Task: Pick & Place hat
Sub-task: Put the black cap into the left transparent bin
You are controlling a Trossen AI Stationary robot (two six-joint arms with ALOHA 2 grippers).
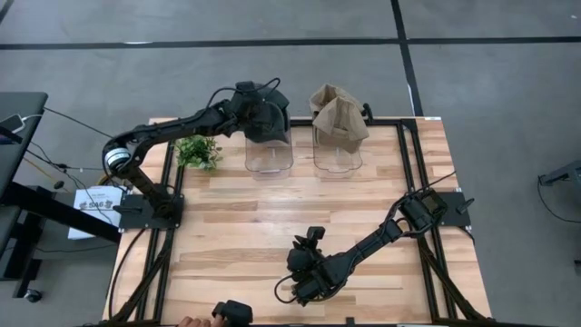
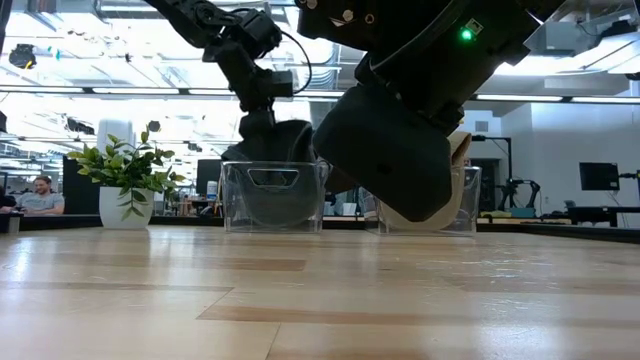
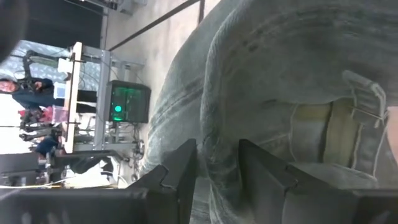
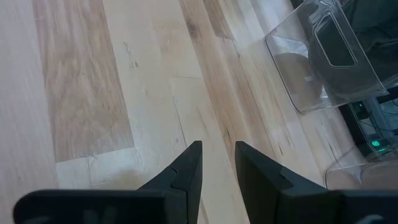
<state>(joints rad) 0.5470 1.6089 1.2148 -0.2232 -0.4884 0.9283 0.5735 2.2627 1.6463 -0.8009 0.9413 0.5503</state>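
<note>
A dark grey denim hat (image 1: 269, 123) sits in the left clear bin (image 1: 270, 156) at the table's far side; in the low view the hat's lower part (image 2: 275, 195) shows inside the bin's walls. My left gripper (image 3: 217, 171) is above that bin, part open around a fold of the hat. A tan hat (image 1: 338, 111) rests on top of the right clear bin (image 1: 338, 156). My right gripper (image 4: 217, 158) hovers over bare wood near the table's near edge, fingers nearly together and holding nothing. My left gripper has a raised fold of the denim hat's crown (image 3: 219, 146) between its two fingers (image 3: 186, 168). It comes from above, slanting in from the table's left (image 2: 262, 100). The hat's lower part stays inside the clear bin.
A small potted plant (image 1: 198, 151) stands left of the bins. A person's hand (image 1: 191, 321) and a dark object (image 1: 234, 313) lie at the near edge. My right arm (image 2: 400, 130) fills the low view's middle. Open wood lies between the bins and my right gripper.
</note>
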